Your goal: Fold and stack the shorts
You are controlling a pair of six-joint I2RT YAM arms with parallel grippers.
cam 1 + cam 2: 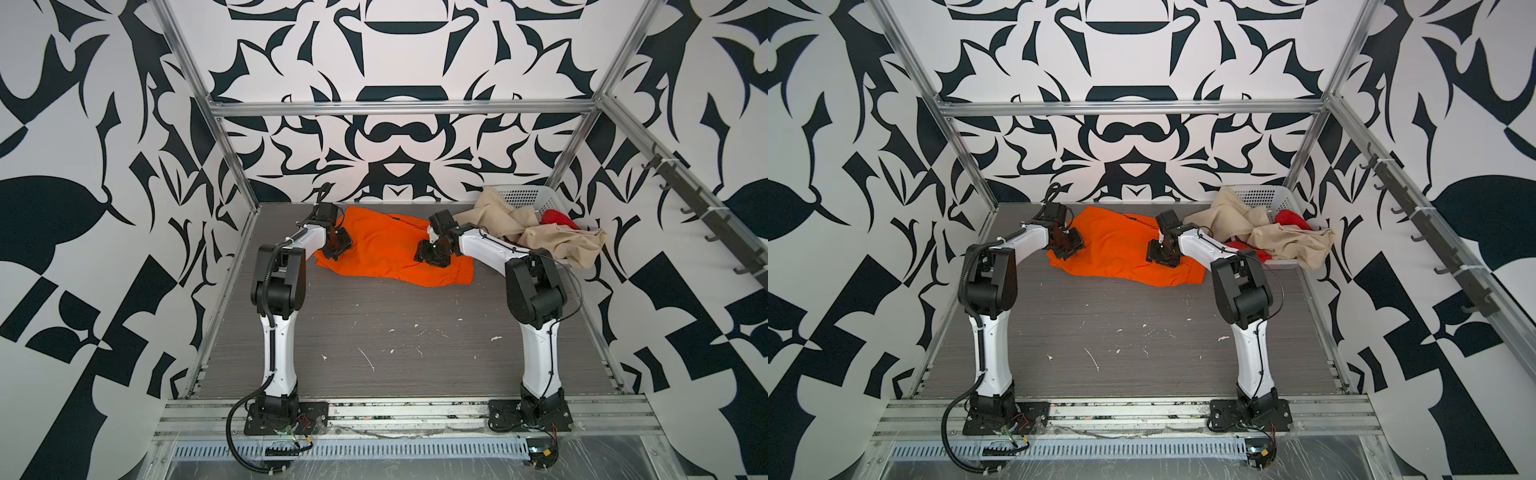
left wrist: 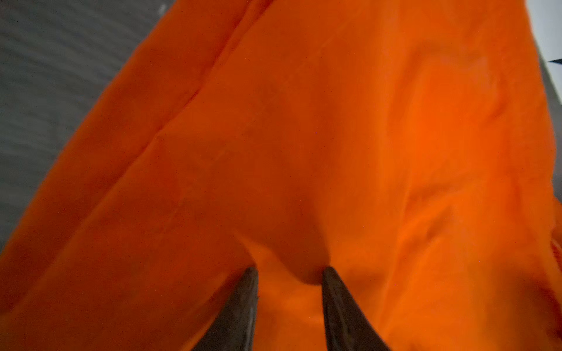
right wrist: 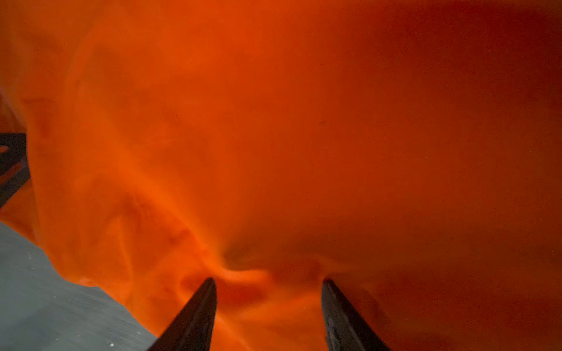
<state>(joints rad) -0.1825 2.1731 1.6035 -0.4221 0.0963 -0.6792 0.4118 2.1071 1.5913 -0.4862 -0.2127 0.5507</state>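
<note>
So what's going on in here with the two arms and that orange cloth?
Two robot arms are working on the orange shorts, which lie rumpled on the table. The left gripper has a fold bunched between its fingers; the right gripper presses into the cloth with jaws apart. The beige shorts and red shorts are heaped in the white basket.

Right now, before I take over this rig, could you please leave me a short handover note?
Left tool: at the left end of the orange shorts, a fold of cloth between its fingers; grip unclear.
Right tool: open, tips on the orange shorts right of the middle.
Orange shorts lie rumpled on the table; beige shorts spill over the basket, red shorts in it.
Done: nothing folded or stacked.
Left: fold all three, stack them.
</note>
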